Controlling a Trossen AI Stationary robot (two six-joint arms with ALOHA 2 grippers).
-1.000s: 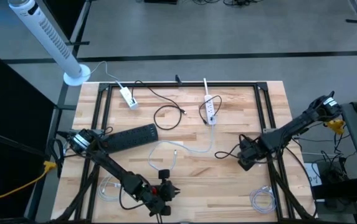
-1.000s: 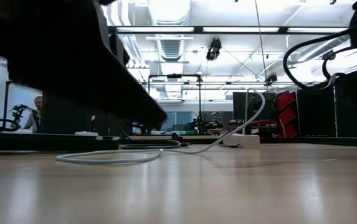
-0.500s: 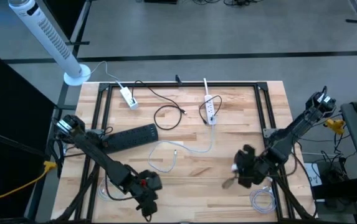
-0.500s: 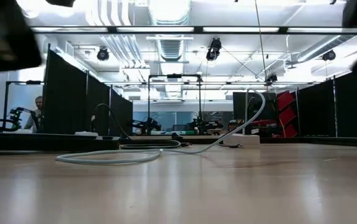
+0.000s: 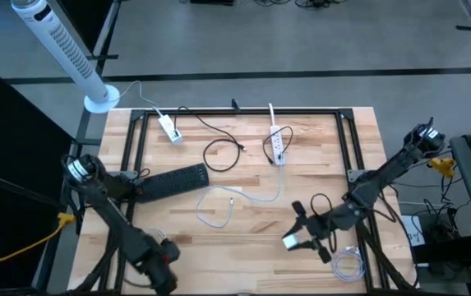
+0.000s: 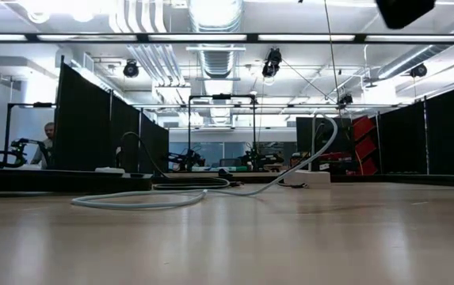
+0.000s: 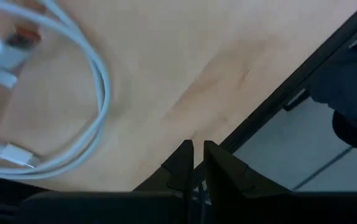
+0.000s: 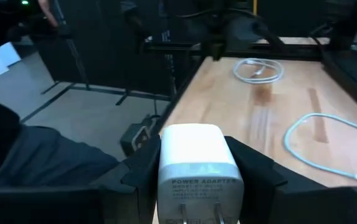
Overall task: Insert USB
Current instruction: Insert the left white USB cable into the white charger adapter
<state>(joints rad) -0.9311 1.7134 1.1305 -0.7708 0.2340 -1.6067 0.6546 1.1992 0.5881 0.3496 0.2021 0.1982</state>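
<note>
High view: right tool [image 5: 294,241] clamping white power adapter [image 5: 291,242]; left tool [image 7: 195,163] narrow, beside coiled cable [image 7: 72,93].

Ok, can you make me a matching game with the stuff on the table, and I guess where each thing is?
Things:
1. white power adapter
2. long black power strip
3. coiled white cable
4. small white power strip

Places:
A. lying flat near the table's left side
B. held between the right gripper's fingers
C. near the table's far edge, in the middle
D. at the table's near right corner

Pairs: 1-B, 2-A, 3-D, 4-C
</note>
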